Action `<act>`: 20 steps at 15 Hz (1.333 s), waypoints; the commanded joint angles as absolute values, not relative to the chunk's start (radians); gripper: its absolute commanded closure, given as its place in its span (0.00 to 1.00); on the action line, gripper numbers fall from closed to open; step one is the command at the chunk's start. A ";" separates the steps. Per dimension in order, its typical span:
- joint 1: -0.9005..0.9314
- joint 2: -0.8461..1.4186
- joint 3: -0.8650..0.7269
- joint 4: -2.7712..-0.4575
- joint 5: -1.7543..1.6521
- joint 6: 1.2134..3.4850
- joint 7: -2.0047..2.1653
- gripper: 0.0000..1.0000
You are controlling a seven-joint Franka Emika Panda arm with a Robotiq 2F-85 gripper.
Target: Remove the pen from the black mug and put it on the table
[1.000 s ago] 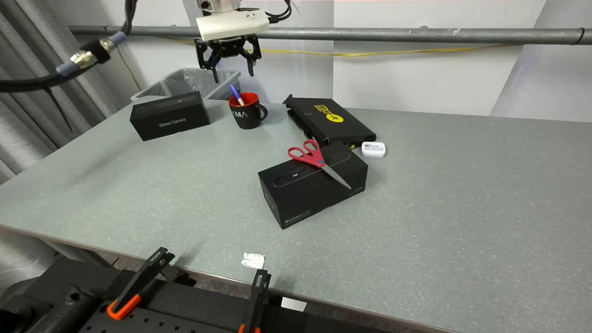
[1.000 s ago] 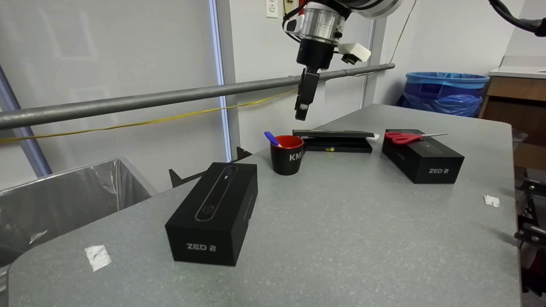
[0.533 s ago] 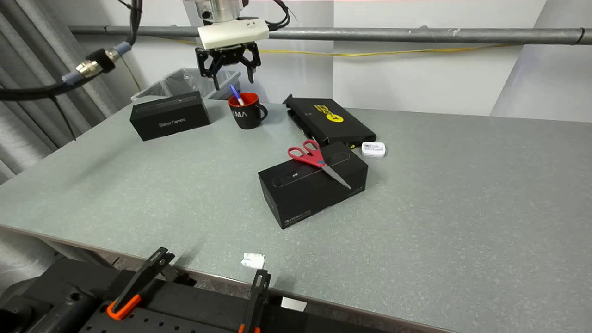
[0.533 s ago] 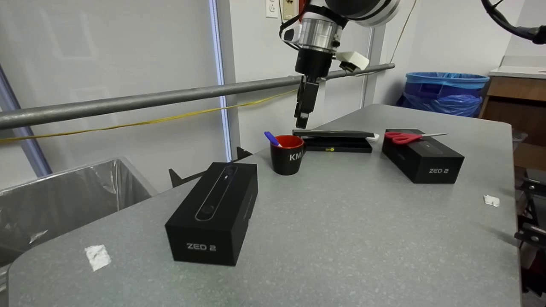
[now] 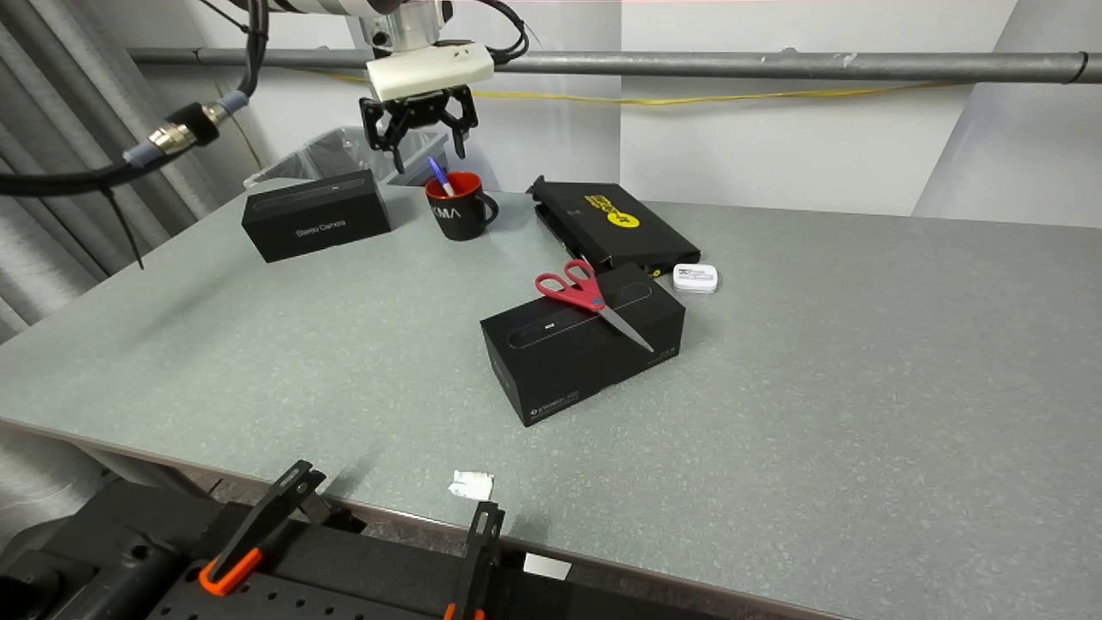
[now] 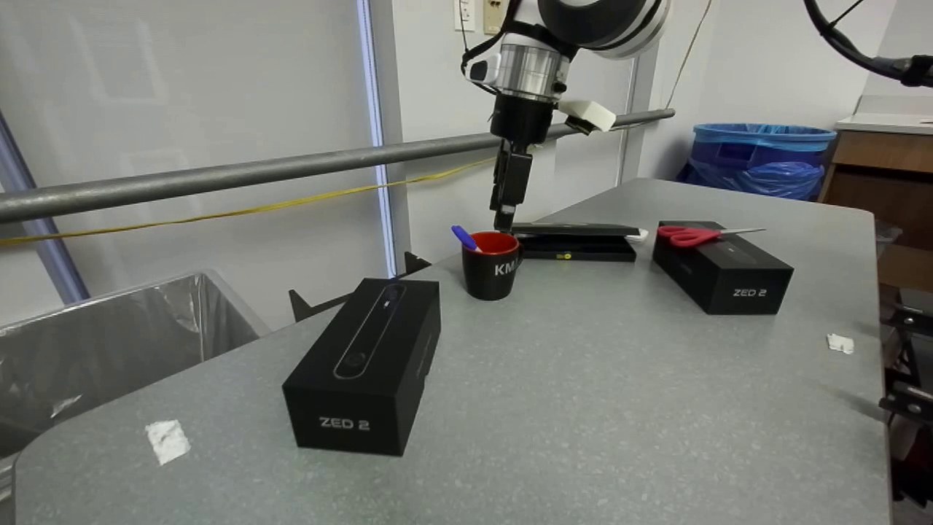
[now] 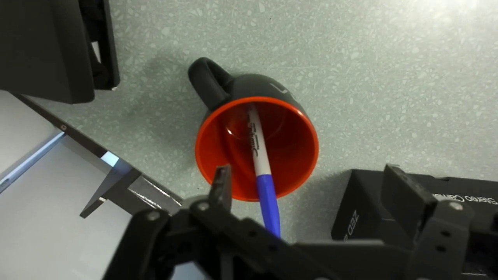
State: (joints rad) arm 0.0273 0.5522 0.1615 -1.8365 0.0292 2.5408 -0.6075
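Observation:
The black mug [image 5: 462, 217] stands upright at the back of the grey table [image 5: 818, 430]. Its inside is red. It also shows in an exterior view [image 6: 489, 275] and in the wrist view [image 7: 255, 86]. The blue-capped pen [image 5: 439, 175] leans in the mug, its blue end sticking out over the rim. In the wrist view the pen [image 7: 267, 198] lies between the fingers, nearer the left one, touching neither as far as I see. My gripper [image 5: 429, 157] is open and empty, just above and behind the mug. It also shows in an exterior view [image 6: 503, 223].
A black box [image 5: 317, 215] stands beside the mug. A flat black box [image 5: 616, 224] lies on the mug's handle side. Red-handled scissors [image 5: 581, 293] rest on another black box [image 5: 585, 353]. A grey pipe [image 5: 775, 66] runs along the wall. A lined bin [image 6: 131, 343] stands past the table edge.
My gripper has come down toward the mug and shifted slightly toward the bin side, staying open. The pen, mug and boxes have not moved.

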 commanded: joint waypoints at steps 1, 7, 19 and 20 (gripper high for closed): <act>0.014 0.609 0.195 -1.771 0.013 2.570 -0.619 0.00; 0.019 0.672 0.208 -1.692 0.007 2.567 -0.611 0.00; 0.021 0.753 0.197 -1.585 -0.004 2.555 -0.596 0.62; 0.020 0.749 0.198 -1.589 -0.004 2.557 -0.597 0.70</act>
State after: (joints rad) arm 0.0267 0.7242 0.1920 -1.6266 0.0248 2.5428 -0.6094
